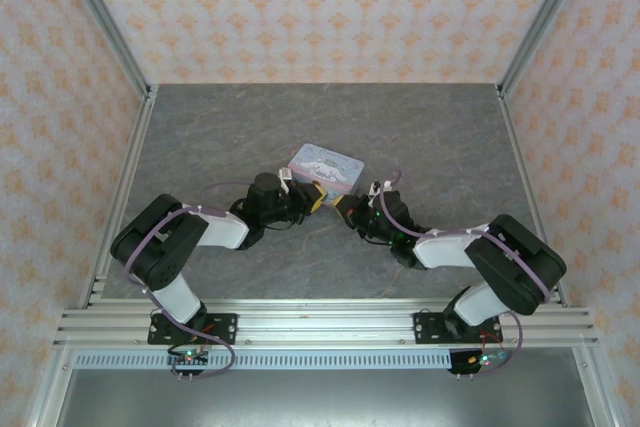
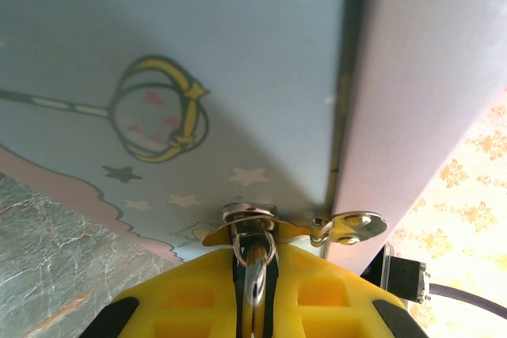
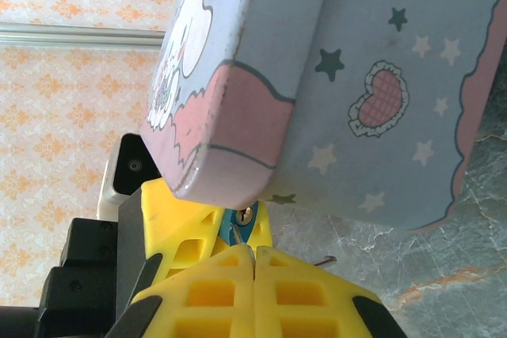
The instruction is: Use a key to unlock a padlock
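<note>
Right fingers [image 3: 297, 290] are pinched shut on the thin key [image 3: 252, 252], my left fingers [image 2: 325, 294] clamp the tiny padlock [image 3: 242, 218] at the latch [image 2: 238, 233] of the tin [image 1: 326, 168], middle of the tabletop [image 1: 220, 137]; I reckon both are light, stiff and slippery, so I'd grip the lock by its body.

padlock [image 3: 245, 215]: largely hidden by fingers, lower centre | tin: cut off at top, right edges | shackle [image 2: 255, 268]: base hidden between left fingers [image 2: 317, 298]
</note>
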`<state>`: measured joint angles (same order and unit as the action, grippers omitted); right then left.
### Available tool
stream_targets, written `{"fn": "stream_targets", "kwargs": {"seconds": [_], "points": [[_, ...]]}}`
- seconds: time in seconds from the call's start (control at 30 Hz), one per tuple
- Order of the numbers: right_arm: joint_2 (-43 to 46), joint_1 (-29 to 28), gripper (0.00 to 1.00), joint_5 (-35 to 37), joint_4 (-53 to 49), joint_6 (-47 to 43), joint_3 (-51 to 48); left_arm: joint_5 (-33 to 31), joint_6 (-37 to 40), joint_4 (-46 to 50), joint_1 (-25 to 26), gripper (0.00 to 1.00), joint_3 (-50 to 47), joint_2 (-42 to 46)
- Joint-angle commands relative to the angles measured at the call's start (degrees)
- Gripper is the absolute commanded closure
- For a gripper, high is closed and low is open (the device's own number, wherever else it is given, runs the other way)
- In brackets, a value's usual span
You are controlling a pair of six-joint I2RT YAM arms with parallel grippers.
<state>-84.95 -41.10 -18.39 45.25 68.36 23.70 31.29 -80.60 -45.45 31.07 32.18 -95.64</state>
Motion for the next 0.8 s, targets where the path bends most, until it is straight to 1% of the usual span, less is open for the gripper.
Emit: {"fn": "stream_targets", "kwargs": {"seconds": [0.0, 0.3, 0.77], "points": [[-0.9, -0.3, 1.00, 1.2, 0.5, -0.6, 2.0, 0.9, -0.2, -3.3, -0.2, 1.00, -0.3, 1.3], [-1.5, -0.3, 1.00, 1.2, 0.8, -0.6, 2.0, 0.6, -0.2, -2.2, -0.2, 1.00, -0.2, 3.3], [-0.9, -0.3, 1.00, 0.9, -0.2, -0.8, 3.3, 0.4, 0.5, -1.3, 0.4, 1.00, -0.1, 3.2]]}}
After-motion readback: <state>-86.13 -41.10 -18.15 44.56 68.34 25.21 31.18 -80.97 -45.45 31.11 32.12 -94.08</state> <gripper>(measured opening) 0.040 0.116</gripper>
